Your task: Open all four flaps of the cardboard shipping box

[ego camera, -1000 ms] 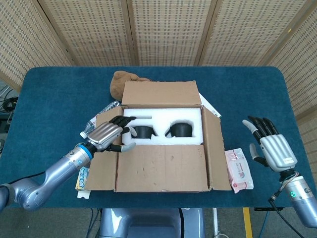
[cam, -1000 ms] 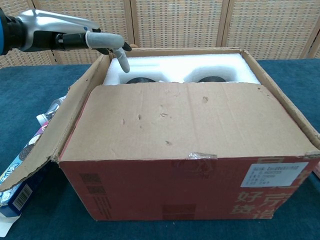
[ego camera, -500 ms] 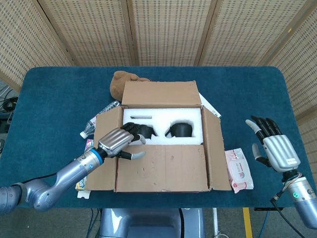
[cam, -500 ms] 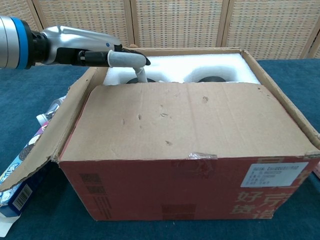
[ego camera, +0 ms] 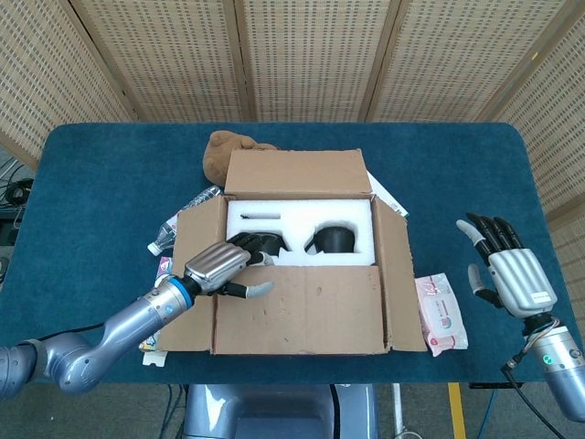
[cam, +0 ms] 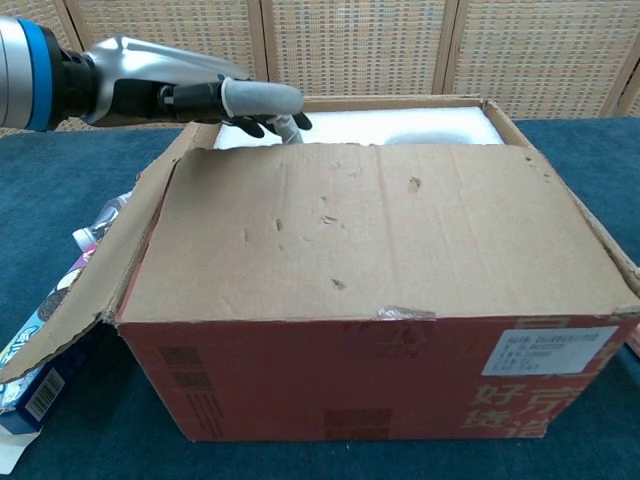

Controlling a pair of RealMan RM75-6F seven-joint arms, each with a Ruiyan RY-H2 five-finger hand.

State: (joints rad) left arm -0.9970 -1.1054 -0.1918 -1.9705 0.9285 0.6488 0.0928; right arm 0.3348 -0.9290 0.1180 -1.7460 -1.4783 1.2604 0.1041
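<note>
Near flap (cam: 340, 230): stiff corrugated board, light, hinged along the front edge, lying over the opening of the cardboard shipping box (ego camera: 302, 265) at mid-bench (ego camera: 91, 183). Probably best lifted from under its free far edge.
Left hand (ego camera: 222, 265): fingers (cam: 262, 97) hooked at that edge, clamped on nothing visible.
Right hand (ego camera: 512, 274): off to the side, fingers spread, empty.
Foam insert (ego camera: 297, 219): soft, crushable.
Side flaps and far flap (ego camera: 297, 174): already folded out.
</note>
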